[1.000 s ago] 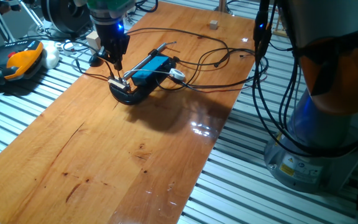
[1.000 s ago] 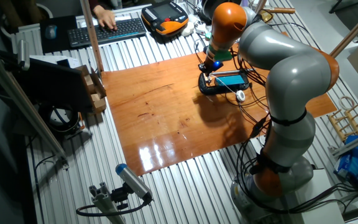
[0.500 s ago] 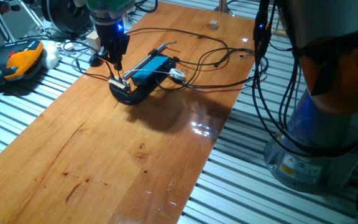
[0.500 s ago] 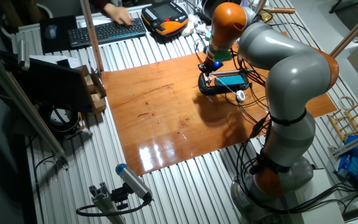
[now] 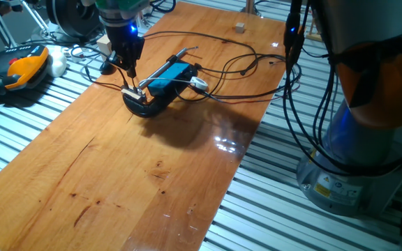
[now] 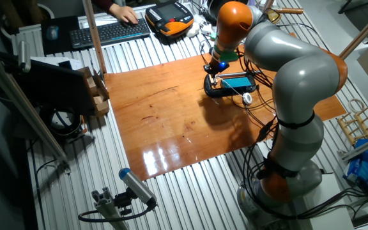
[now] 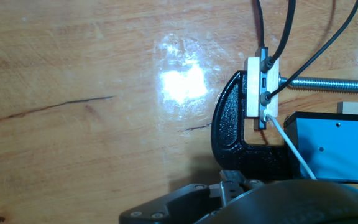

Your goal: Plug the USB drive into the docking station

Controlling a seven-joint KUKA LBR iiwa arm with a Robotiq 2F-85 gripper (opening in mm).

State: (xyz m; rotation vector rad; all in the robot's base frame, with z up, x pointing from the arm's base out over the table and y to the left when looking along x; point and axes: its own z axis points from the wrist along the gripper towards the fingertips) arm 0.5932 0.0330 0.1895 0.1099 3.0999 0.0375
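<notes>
In the upper left of one fixed view we see our dark two-finger pincer [image 5: 129,70] hanging just above the near end of the slim grey docking station, which lies on the polished orange-brown wooden table [image 5: 138,174] and sits in a black curved clamp [image 5: 145,106]. The fingertips look drawn close together, but we cannot tell whether they grip anything, and the USB drive cannot be made out in either fixed view. In the other fixed view the docking station [image 6: 236,82] sits in the upper middle of the frame, under the arm's orange wrist joint [image 6: 234,22]. Thin black cables [image 5: 236,66] loop across the table behind the station, towards the upper right of the frame. In the hand view a blue box [image 7: 337,146] lies at the right edge, beside the black clamp [image 7: 229,134], with the docking station carrying cable ends above it. An orange-and-black handheld controller [image 5: 19,70] rests off the table at the left edge.
</notes>
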